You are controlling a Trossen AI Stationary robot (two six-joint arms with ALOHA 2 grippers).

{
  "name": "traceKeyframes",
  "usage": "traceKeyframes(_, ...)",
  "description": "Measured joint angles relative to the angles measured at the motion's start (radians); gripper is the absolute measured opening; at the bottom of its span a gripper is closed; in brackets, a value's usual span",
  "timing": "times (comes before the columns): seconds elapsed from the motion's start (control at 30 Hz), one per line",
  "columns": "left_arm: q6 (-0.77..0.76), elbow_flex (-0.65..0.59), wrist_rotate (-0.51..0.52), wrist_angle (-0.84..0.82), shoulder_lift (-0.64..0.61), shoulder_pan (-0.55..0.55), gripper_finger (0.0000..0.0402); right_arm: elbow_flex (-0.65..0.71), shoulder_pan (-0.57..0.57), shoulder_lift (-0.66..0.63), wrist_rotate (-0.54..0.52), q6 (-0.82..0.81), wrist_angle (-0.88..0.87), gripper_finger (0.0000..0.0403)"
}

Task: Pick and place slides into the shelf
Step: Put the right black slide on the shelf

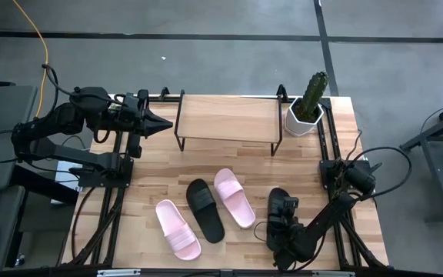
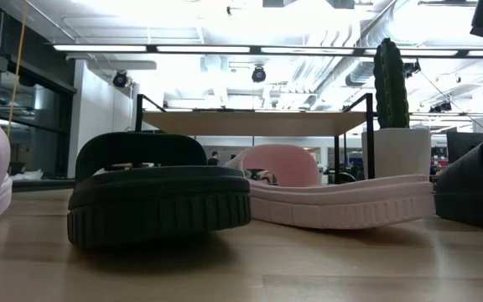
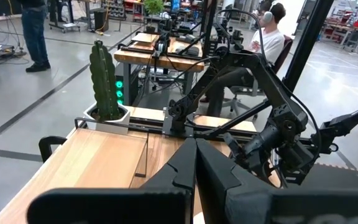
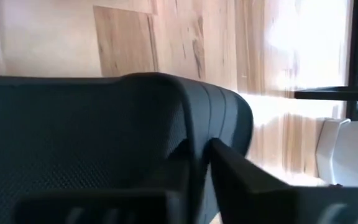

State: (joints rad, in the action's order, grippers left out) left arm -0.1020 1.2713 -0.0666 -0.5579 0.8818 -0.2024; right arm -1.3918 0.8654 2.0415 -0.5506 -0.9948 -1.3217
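Three slides lie loose on their soles at the table's near middle: a pink slide (image 1: 177, 229), a black slide (image 1: 206, 209) and a second pink slide (image 1: 234, 197). The other black slide (image 1: 277, 198) lies near the right edge under my right gripper (image 1: 283, 217), which is shut on it. In the right wrist view this black slide (image 4: 73, 137) fills most of the picture. The shelf (image 1: 228, 117) stands on its thin dark legs at the far middle with nothing on top. My left gripper (image 1: 164, 123) hangs shut beside the shelf's left end, touching nothing. My right gripper holds the black slide at its edge (image 4: 194, 134), beside the ribbed rim (image 4: 229, 118), with one finger (image 4: 260, 186) on the outer side. It comes slanting down from the table's near right. The slide fills the wrist view, so the exact part cannot be told.
A white pot with a cactus (image 1: 308, 108) stands just right of the shelf at the far right corner. Bare wood lies between the shelf and the slides. Beyond the table a person sits (image 3: 269, 37) and another stands (image 3: 35, 31).
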Motion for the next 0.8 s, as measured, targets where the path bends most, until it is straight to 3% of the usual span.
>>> traceKeyframes(0.07,0.000,0.000,0.000,0.000,0.000,0.000,0.0001,0.000,0.000,0.000,-0.001,0.004,-0.004,0.0009)
traceKeyframes(0.8,0.004,0.000,0.026,0.002,0.000,0.000,0.0001,0.000,-0.028,-0.009,-0.041,-0.060,-0.189,0.0001)
